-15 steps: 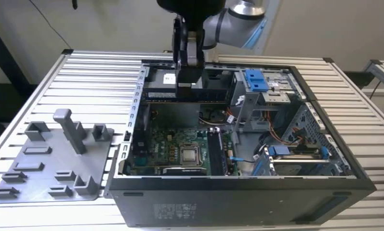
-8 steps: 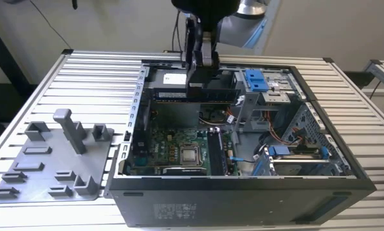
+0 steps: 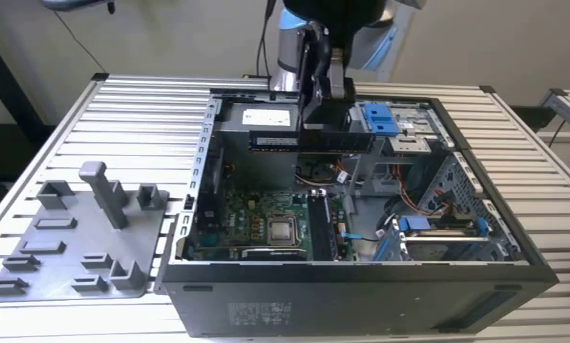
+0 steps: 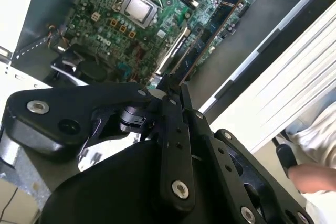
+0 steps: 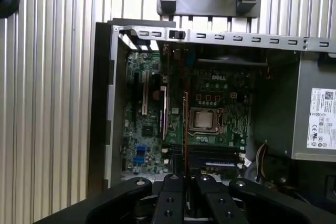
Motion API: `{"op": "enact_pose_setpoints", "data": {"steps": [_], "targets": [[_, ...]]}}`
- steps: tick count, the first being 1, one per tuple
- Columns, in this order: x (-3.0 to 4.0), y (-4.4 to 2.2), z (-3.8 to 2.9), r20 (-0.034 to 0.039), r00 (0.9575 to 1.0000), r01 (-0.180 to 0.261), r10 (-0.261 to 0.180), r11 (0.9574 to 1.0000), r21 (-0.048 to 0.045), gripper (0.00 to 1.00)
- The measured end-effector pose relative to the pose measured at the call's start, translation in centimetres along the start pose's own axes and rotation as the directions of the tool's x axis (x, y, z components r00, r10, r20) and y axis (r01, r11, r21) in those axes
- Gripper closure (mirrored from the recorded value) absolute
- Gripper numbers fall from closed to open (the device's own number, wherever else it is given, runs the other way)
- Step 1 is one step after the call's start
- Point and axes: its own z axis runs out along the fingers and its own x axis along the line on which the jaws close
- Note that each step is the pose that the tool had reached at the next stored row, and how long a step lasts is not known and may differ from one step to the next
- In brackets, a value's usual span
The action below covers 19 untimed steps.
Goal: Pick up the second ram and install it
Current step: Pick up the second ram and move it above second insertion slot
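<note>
table [image 3: 141, 107]: ribbed bare metal | case [image 3: 361, 307]: matt dark metal | brackets [image 3: 380, 120]: blue plastic | second ram [image 3: 304, 141]: dark matt

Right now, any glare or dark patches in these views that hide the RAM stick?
Exterior view: even light; the thin dark circuit-card strip shows plainly in the black hand. Second wrist view: the ribbed metal table washes out white. First wrist view: dim, deep shadow beside the grey power-supply box.

You are seeing a thin dark ram strip [image 3: 299, 141] bearing a white label [image 3: 275, 141], a green circuit-patterned motherboard [image 3: 237, 207], blue plastic drive brackets [image 3: 380, 118], and a silver tabletop [image 3: 141, 107] running in ribbed stripes.
</note>
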Motion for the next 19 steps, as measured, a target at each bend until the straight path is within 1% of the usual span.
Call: {"op": "enact_pose_setpoints", "data": {"steps": [9,19], "targets": [[0.07,-2.3,-0.07,0.0001,1.0,0.0,0.0,1.0,-0.0003,0.86],[0.13,-4.57,-0.15,0.0,1.0,0.0,0.0,1.0,-0.0004,0.86]]}}
